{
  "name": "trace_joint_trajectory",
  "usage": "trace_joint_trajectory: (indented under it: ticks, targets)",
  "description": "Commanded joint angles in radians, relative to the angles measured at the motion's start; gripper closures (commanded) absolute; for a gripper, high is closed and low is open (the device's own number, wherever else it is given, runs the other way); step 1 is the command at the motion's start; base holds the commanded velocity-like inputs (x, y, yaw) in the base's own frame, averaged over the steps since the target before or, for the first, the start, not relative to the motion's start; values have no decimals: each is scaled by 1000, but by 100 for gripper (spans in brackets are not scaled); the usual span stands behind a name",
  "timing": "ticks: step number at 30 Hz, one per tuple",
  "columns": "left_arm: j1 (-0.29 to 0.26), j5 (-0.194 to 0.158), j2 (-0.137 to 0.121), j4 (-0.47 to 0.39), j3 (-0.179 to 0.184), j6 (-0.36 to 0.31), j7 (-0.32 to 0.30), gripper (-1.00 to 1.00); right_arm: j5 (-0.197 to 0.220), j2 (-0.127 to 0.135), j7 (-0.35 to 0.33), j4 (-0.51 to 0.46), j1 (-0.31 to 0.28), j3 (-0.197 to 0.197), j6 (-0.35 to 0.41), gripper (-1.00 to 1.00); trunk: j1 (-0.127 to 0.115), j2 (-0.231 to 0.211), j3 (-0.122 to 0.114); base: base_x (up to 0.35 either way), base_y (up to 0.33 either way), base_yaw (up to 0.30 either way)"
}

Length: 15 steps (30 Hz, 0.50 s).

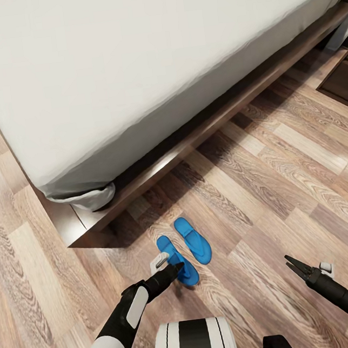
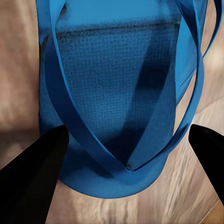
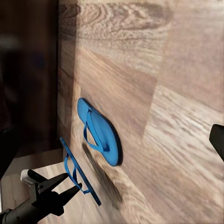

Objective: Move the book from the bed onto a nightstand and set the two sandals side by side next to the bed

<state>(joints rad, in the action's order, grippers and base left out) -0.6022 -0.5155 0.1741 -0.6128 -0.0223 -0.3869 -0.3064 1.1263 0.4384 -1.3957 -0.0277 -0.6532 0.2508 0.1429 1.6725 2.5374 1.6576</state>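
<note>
One flat blue sandal (image 1: 186, 248) on wood-plank floor (image 1: 284, 182), another held above it. Left gripper (image 1: 177, 269) spread over the held sandal's straps; right gripper (image 1: 292, 264) fingers parted, empty.

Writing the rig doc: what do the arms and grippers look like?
Both arms: black forearm links with white oval panels, left upper arm white. Left gripper and right gripper: slim, black, pointed two-finger jaws, each with a small white-grey block at the wrist. No cables visible.
</note>
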Motion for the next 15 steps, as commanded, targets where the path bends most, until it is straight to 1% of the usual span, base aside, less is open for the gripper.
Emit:
trace_joint_trajectory:
  ticks: [1, 6, 15]
  targets:
    - [0, -9, 0, -1, -3, -9, 0, 100, 10, 0, -3, 0, 0, 8, 11, -100, 0, 0, 1, 75, 0, 0]
    - [0, -9, 0, -1, -4, -9, 0, 100, 10, 0, -3, 0, 0, 8, 11, -100, 0, 0, 1, 64, 0, 0]
    - [0, -9, 0, 1, -4, -9, 0, 100, 9, 0, -3, 0, 0, 8, 11, -100, 0, 0, 1, 7, 0, 0]
